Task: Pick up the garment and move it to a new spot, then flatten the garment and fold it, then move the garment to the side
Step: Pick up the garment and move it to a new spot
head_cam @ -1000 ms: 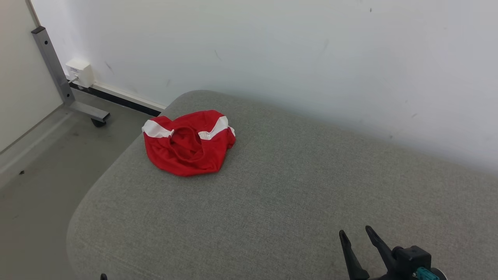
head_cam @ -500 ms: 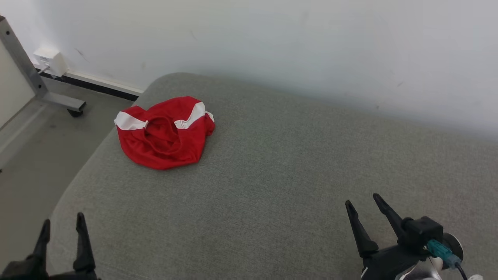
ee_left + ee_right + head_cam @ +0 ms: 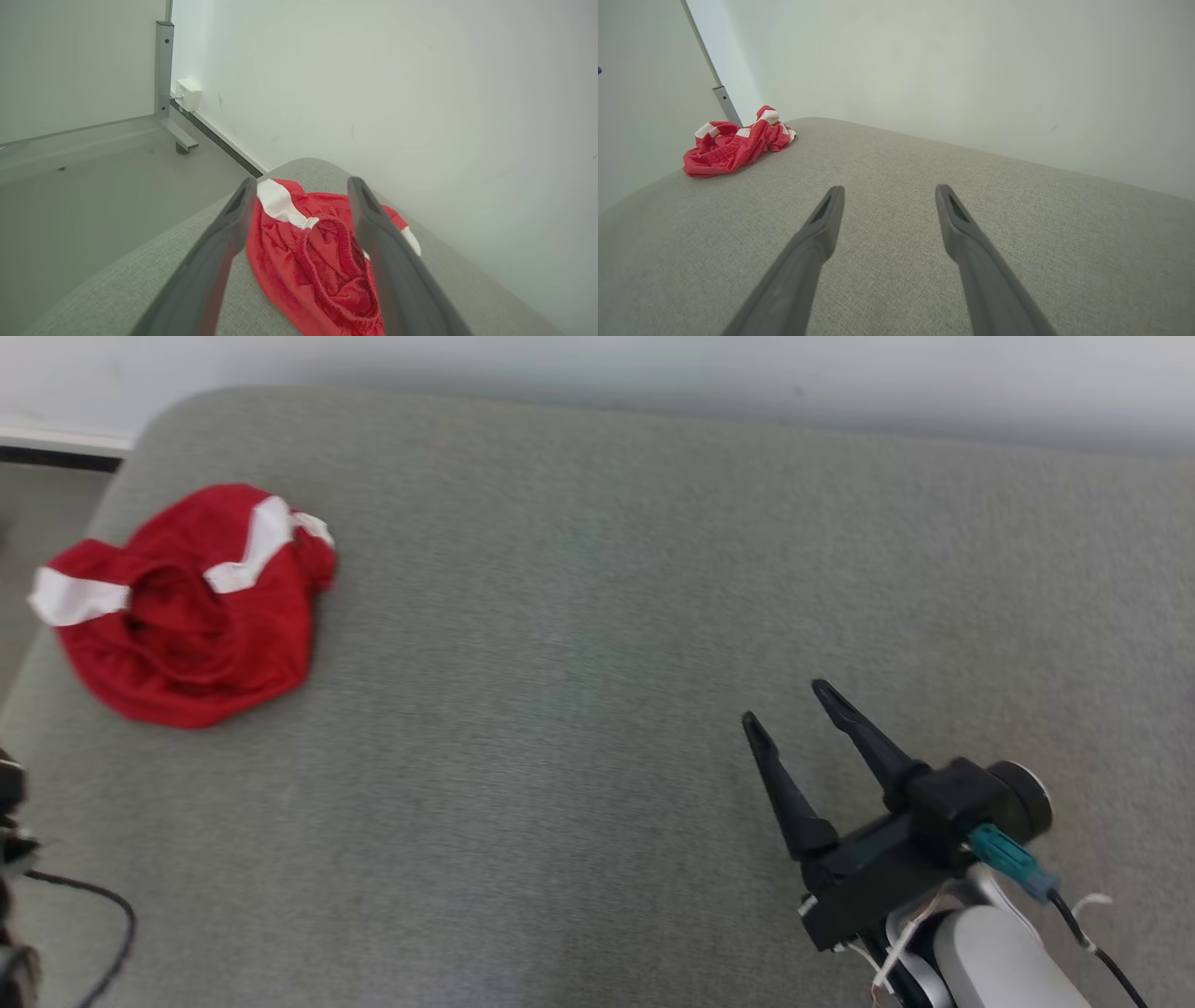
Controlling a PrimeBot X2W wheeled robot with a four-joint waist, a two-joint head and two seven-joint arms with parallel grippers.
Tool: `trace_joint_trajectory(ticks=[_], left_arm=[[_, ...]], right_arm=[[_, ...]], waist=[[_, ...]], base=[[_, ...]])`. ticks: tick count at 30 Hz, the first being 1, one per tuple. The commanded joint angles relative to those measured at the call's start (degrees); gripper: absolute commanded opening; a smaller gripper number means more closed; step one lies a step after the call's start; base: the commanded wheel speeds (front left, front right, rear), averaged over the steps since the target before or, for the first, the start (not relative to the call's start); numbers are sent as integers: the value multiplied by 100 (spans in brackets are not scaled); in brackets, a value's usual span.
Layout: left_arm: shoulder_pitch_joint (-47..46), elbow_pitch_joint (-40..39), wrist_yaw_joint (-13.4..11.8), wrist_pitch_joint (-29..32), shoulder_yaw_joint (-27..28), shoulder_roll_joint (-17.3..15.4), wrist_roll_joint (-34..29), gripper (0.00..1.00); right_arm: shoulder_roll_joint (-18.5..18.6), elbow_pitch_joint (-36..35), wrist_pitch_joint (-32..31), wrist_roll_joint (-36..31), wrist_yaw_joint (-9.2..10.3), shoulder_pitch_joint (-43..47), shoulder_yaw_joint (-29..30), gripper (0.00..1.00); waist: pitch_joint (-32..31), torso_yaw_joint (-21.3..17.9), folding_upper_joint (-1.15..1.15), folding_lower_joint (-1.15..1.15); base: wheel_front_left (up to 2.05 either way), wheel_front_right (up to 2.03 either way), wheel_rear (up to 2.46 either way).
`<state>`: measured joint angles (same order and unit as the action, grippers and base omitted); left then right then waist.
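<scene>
1. Garment (image 3: pixel 182 607): red with white bands, crumpled, at far left corner of grey cushion (image 3: pixel 597 616).
2. Left gripper (image 3: pixel 301 181): spread wide, empty, garment framed between fingers.
3. Right gripper (image 3: pixel 786 703): spread wide, empty, well apart from garment.

I saw a grey fabric cushion (image 3: pixel 597 569) with a rounded corner, close to a white wall (image 3: pixel 420 70). On the grey floor (image 3: pixel 93 186) stood 1 metal post (image 3: pixel 163 70). Just beside it, 1 small white box (image 3: pixel 188 94) sat low on the wall, above a dark skirting strip (image 3: pixel 219 142).
</scene>
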<state>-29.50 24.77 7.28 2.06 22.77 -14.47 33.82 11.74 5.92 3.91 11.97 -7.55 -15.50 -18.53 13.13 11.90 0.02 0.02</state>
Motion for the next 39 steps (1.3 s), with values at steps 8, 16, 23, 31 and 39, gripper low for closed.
trace_joint_trajectory(ticks=[8,16,23,31,39], left_arm=[[-910,257,-445,1380,519,-551,892,100],[-1212,378,-1265,2191,880,-774,1247,100],[-957,530,-2018,2854,964,-790,1268,100],[-637,576,-2046,3309,762,-593,1321,0],[-587,247,-1680,3187,813,-776,1422,0]], right_arm=[[-261,202,356,79,13,-521,-468,100],[-378,423,604,122,12,-814,-635,100],[-404,623,769,167,13,-938,-600,100],[-385,779,810,196,13,-977,-605,100],[-379,1019,872,294,13,-751,-659,100]], waist=[[1511,-1484,-2,-2],[1769,-1792,-2,-2],[1833,-1898,-2,-2],[1657,-1854,-2,-2],[849,-1739,-2,-2]], base=[[0,0,0],[0,0,0],[0,0,0],[0,0,0],[0,0,0]])
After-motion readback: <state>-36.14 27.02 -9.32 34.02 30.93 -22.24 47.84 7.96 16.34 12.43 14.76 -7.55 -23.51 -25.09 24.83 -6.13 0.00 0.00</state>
